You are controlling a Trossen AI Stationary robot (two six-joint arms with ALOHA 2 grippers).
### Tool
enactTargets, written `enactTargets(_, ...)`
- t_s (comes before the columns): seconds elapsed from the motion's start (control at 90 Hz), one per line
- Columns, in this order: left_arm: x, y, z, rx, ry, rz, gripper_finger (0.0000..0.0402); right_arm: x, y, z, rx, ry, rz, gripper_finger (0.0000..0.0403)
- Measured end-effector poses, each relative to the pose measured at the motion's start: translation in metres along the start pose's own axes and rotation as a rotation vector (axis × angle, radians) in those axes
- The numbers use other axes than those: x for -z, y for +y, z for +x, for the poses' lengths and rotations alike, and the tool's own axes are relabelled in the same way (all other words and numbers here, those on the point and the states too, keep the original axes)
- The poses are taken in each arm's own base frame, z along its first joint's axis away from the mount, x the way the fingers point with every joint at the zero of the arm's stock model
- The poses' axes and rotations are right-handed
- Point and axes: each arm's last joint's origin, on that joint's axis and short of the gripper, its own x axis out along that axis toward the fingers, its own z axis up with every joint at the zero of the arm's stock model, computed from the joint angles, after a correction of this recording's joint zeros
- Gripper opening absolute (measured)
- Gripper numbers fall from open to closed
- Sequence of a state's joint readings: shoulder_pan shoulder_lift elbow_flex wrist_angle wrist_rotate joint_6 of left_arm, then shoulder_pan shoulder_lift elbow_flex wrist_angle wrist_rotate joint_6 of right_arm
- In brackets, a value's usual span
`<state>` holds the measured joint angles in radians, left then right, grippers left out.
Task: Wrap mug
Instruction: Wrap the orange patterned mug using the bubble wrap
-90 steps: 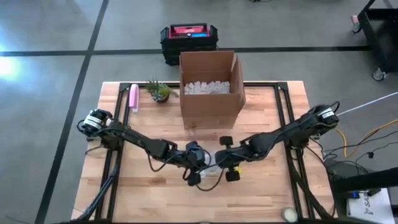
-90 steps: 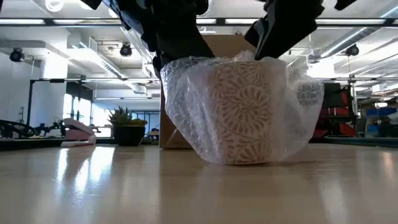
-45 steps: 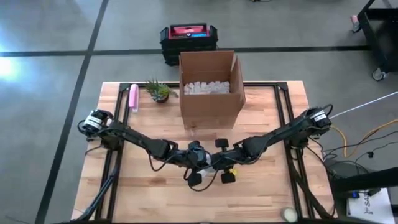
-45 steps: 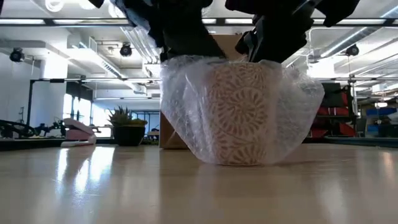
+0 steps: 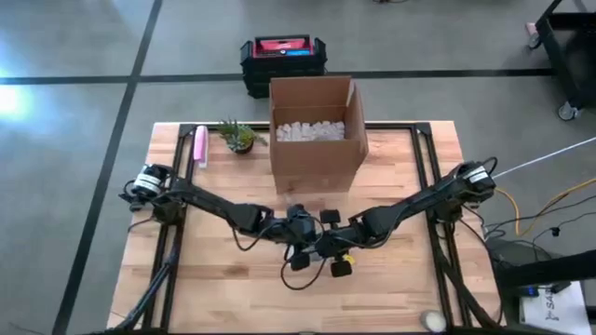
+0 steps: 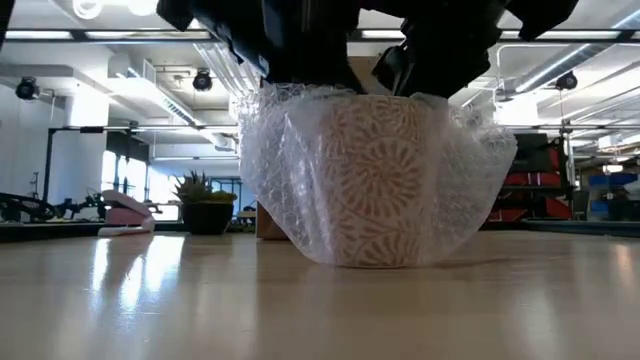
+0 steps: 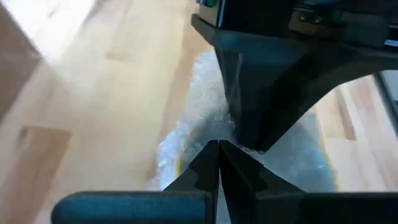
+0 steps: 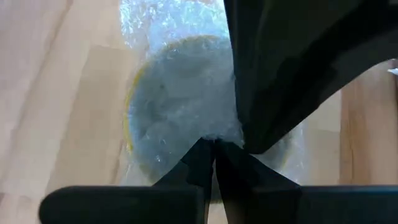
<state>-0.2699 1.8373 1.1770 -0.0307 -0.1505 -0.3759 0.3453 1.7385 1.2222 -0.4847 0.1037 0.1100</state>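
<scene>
The patterned mug (image 6: pixel 385 180) stands upright on the wooden surface (image 6: pixel 150 300), on the near side of the cardboard box (image 5: pixel 315 130) and well short of it, with the sheet of bubble wrap (image 6: pixel 270 170) drawn up loosely around its sides and over its open mouth. Both arms meet directly above it. The left pincer (image 7: pixel 218 149) has its fingers pressed together on a pinch of the wrap at the mug's rim, and the right pincer (image 8: pixel 212 148) is likewise closed on the film stretched over the mouth, just beside the other. The step in hand looks like gathering the raised edges over the top to close the bundle. The next move probably calls for pushing or folding the held film down into the mouth while one pincer keeps tension, so the loose wrap near the rim does not spring open. Beyond the mug, the box holds white packing fill, with a small potted plant (image 5: pixel 239 136) beside it.
</scene>
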Motion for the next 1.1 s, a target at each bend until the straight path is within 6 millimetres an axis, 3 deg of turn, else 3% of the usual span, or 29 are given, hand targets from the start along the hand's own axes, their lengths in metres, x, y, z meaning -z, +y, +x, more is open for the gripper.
enactTargets(0.111,0.005,0.003,0.009,0.027,0.039,-0.005,0.0000,-0.001,0.000,-0.009,-0.013,-0.016,0.003,0.0008)
enactTargets(0.289,0.006,0.003,0.010,0.042,0.053,-0.012,0.0000,-0.007,-0.004,-0.047,-0.025,-0.121,0.015,0.0008)
enactTargets(0.356,0.006,0.003,0.010,0.043,0.057,-0.012,0.0000,-0.012,-0.004,-0.051,-0.027,-0.165,0.020,0.0008)
enactTargets(0.433,0.006,0.004,0.010,0.042,0.052,-0.013,0.0000,-0.012,-0.001,-0.047,-0.033,-0.175,0.015,0.0008)
enactTargets(0.678,0.005,0.003,0.009,0.046,0.043,-0.015,0.0000,-0.005,0.005,0.001,-0.019,-0.068,-0.021,0.0008)
enactTargets(0.8,-0.001,0.002,0.002,0.058,0.018,-0.015,0.0000,-0.003,0.006,0.013,-0.016,-0.036,-0.019,0.0008)
enactTargets(1.1,-0.019,-0.008,-0.034,0.114,-0.055,-0.008,0.0000,-0.003,0.005,0.006,-0.017,-0.039,-0.011,0.0008)
